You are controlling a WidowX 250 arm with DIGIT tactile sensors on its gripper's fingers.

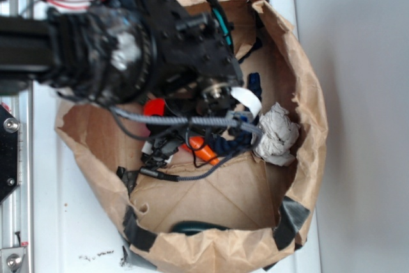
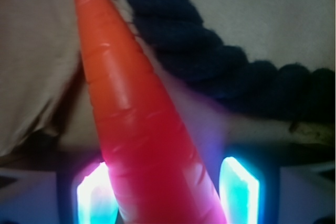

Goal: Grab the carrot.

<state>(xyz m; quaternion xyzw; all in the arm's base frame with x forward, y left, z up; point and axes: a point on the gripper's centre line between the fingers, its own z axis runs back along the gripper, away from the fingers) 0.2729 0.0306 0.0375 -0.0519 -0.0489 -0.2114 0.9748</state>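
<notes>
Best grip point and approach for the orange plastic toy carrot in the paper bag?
Grip the orange plastic toy carrot across its thick end, from above; the gripper already straddles it there. It tapers toward the tip, where fingers may slip, and the dark navy rope lies beside that end.

The carrot (image 2: pixel 142 114) rises between the tool (image 2: pixel 167 192) pads, perhaps touching them; a navy rope (image 2: pixel 220 61) curves just beside it.

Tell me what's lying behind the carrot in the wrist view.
A dark navy rope curves behind the carrot over brown paper. The carrot hides where the rope's near end goes.
</notes>
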